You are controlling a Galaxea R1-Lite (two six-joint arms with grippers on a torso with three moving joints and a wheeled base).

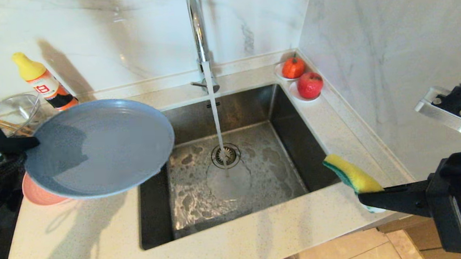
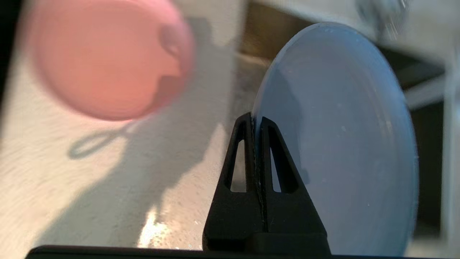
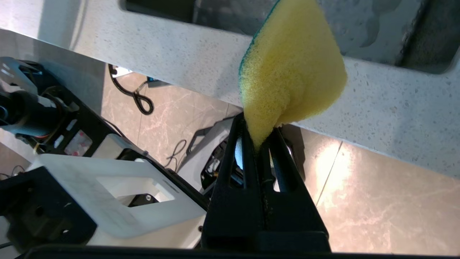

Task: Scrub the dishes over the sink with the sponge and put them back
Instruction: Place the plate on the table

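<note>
The left gripper (image 1: 34,143) pinches the rim of the light blue plate (image 1: 99,148) and holds it up over the sink's (image 1: 232,172) left edge. The pink plate (image 1: 40,194) lies left of the sink. Right of the sink, the right gripper (image 1: 362,197) squeezes the sponge (image 1: 351,174)

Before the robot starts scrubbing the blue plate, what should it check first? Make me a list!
1. Left pincer shut on blue plate rim: ok.
2. Right pincer shut on sponge: ok.
3. Water running from faucet into sink: ok.
4. Plate over the sink: not ok, mostly over the counter.
5. Sponge touching plate: not ok, far apart.
6. Pink plate waiting on counter: ok.
</note>
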